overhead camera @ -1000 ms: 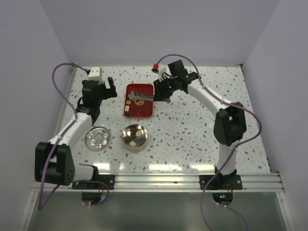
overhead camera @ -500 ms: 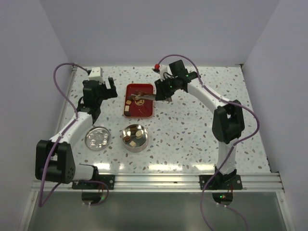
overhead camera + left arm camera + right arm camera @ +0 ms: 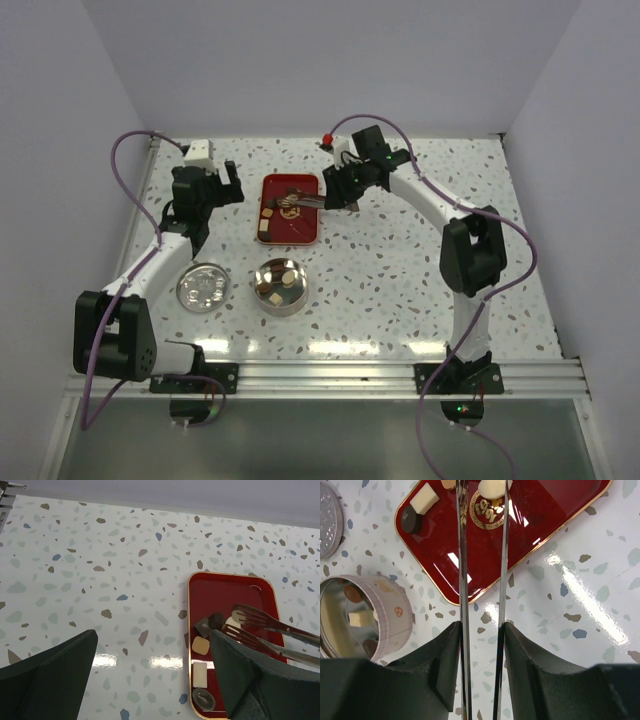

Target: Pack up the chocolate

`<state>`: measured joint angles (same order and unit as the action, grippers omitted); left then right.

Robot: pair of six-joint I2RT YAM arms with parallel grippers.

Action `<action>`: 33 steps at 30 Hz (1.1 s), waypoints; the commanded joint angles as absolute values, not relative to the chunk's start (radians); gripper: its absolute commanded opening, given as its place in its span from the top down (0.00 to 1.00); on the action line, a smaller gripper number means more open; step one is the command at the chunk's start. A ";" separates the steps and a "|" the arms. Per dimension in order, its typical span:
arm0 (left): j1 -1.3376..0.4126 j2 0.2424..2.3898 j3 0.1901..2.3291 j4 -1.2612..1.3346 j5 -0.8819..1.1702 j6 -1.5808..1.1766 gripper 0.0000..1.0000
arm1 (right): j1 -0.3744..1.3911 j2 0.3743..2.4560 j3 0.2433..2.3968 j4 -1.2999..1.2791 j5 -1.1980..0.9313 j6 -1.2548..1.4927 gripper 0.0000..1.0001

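A red tray (image 3: 291, 222) holds several chocolate pieces. The left wrist view shows a dark square (image 3: 204, 626), a dark round (image 3: 216, 620), a tan one (image 3: 200, 645), a cream block (image 3: 199, 674) and a dark oval (image 3: 203, 698). My right gripper (image 3: 340, 188) (image 3: 481, 630) is shut on metal tongs (image 3: 461, 555). The tongs' tips reach over the tray on either side of a round cream piece (image 3: 491, 487); I cannot tell whether they pinch it. The round tin (image 3: 280, 285) holds a few pieces. My left gripper (image 3: 212, 185) (image 3: 152, 645) is open and empty, above the table left of the tray.
A round silver lid (image 3: 202, 288) lies left of the tin, near the left arm. The tin's pale printed wall (image 3: 390, 612) shows in the right wrist view. White walls enclose the speckled table (image 3: 400, 260) at the back and on both sides.
The right gripper and the tongs have shifted slightly over the tray. The left arm has not moved.
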<state>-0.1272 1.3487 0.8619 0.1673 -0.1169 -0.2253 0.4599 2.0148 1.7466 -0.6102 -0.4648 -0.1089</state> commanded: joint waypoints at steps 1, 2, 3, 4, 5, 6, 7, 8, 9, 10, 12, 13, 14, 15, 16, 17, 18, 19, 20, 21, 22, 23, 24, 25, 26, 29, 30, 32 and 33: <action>-0.133 1.351 0.908 0.173 -0.123 -0.224 0.00 | 0.454 2.029 1.776 -0.568 -0.505 -0.126 0.58; -0.133 1.351 0.907 0.172 -0.124 -0.224 0.00 | 0.456 2.031 1.775 -0.563 -0.500 -0.126 0.58; -0.133 1.351 0.907 0.172 -0.124 -0.224 0.00 | 0.454 2.031 1.770 -0.563 -0.497 -0.126 0.58; -0.132 1.351 0.907 0.172 -0.124 -0.224 0.00 | 0.456 2.034 1.769 -0.560 -0.489 -0.126 0.58; -0.133 1.351 0.908 0.172 -0.124 -0.225 0.00 | 0.454 2.036 1.767 -0.560 -0.486 -0.126 0.58; -0.133 1.353 0.907 0.172 -0.124 -0.224 0.00 | 0.454 2.037 1.770 -0.560 -0.485 -0.129 0.58; -0.133 1.353 0.908 0.173 -0.124 -0.224 0.00 | 0.456 2.040 1.770 -0.563 -0.480 -0.129 0.58; -0.133 1.353 0.907 0.172 -0.124 -0.224 0.00 | 0.456 2.042 1.770 -0.563 -0.477 -0.130 0.58; -0.133 1.351 0.908 0.172 -0.124 -0.224 0.00 | 0.457 2.043 1.772 -0.563 -0.473 -0.133 0.58; -0.133 1.351 0.907 0.172 -0.126 -0.224 0.00 | 0.456 2.043 1.770 -0.566 -0.468 -0.135 0.57; -0.132 1.351 0.907 0.172 -0.126 -0.225 0.00 | 0.456 2.039 1.772 -0.571 -0.457 -0.138 0.57; -0.133 1.351 0.907 0.170 -0.126 -0.225 0.00 | 0.454 2.036 1.767 -0.574 -0.454 -0.140 0.57; -0.133 1.351 0.907 0.172 -0.126 -0.225 0.00 | 0.456 2.033 1.764 -0.572 -0.448 -0.141 0.57; -0.133 1.351 0.907 0.172 -0.126 -0.224 0.00 | 0.456 2.023 1.756 -0.572 -0.443 -0.144 0.57; -0.133 1.351 0.907 0.172 -0.126 -0.224 0.00 | 0.456 2.019 1.753 -0.572 -0.440 -0.146 0.57; -0.133 1.351 0.905 0.172 -0.124 -0.224 0.00 | 0.456 2.013 1.750 -0.572 -0.436 -0.149 0.57; -0.133 1.351 0.907 0.173 -0.124 -0.224 0.00 | 0.456 2.003 1.743 -0.572 -0.427 -0.150 0.57; -0.133 1.351 0.907 0.173 -0.124 -0.225 0.00 | 0.456 2.000 1.740 -0.569 -0.423 -0.152 0.57; -0.133 1.351 0.905 0.173 -0.123 -0.224 0.00 | 0.456 1.999 1.738 -0.569 -0.419 -0.153 0.57; -0.133 1.351 0.905 0.172 -0.123 -0.225 0.00 | 0.454 1.996 1.738 -0.569 -0.411 -0.155 0.57; -0.133 1.350 0.905 0.170 -0.123 -0.225 0.00 | 0.454 1.994 1.738 -0.571 -0.410 -0.155 0.57; -0.132 1.350 0.905 0.172 -0.123 -0.227 0.00 | 0.456 1.993 1.738 -0.569 -0.410 -0.156 0.57; -0.133 1.348 0.905 0.172 -0.123 -0.227 0.00 | 0.454 1.993 1.738 -0.569 -0.410 -0.156 0.57; -0.132 1.348 0.905 0.172 -0.123 -0.227 0.00 | 0.456 1.993 1.738 -0.569 -0.411 -0.156 0.57; -0.133 1.348 0.905 0.172 -0.123 -0.224 0.00 | 0.454 1.993 1.738 -0.571 -0.411 -0.156 0.57; -0.133 1.345 0.907 0.172 -0.123 -0.225 0.00 | 0.454 1.993 1.735 -0.572 -0.405 -0.158 0.57; -0.133 1.345 0.905 0.172 -0.123 -0.224 0.00 | 0.454 1.991 1.733 -0.574 -0.402 -0.158 0.57; -0.133 1.345 0.907 0.172 -0.123 -0.225 0.00 | 0.456 1.987 1.730 -0.574 -0.399 -0.160 0.58; -0.133 1.345 0.907 0.172 -0.123 -0.227 0.00 | 0.454 1.985 1.726 -0.575 -0.397 -0.161 0.59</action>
